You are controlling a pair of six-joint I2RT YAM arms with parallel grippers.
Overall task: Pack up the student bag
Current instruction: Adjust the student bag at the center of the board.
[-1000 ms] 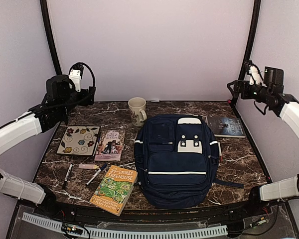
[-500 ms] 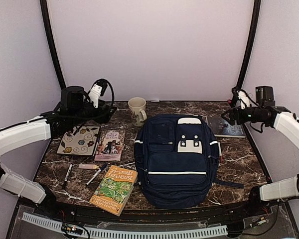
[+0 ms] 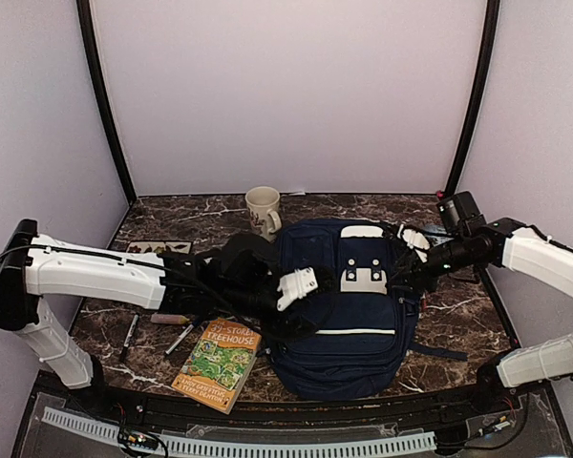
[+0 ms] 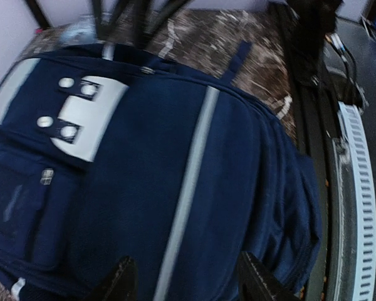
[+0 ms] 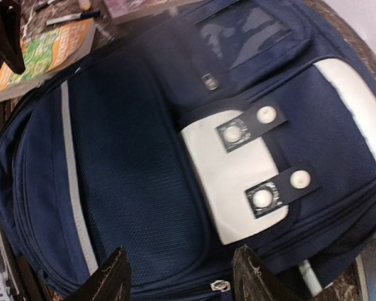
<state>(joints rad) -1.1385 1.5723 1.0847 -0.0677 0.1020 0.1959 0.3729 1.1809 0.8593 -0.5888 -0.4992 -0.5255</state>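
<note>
Both hover over bag [image 3: 344,355]: left gripper [image 4: 185,279] jaws apart, empty; right gripper [image 5: 178,276] jaws apart, empty.

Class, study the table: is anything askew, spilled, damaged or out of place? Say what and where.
Nothing looks spilled or damaged. The orange book at the front left lies askew, its near corner seemingly at the table's front edge. The mug stands upright behind the bag, an odd item among school things.
</note>
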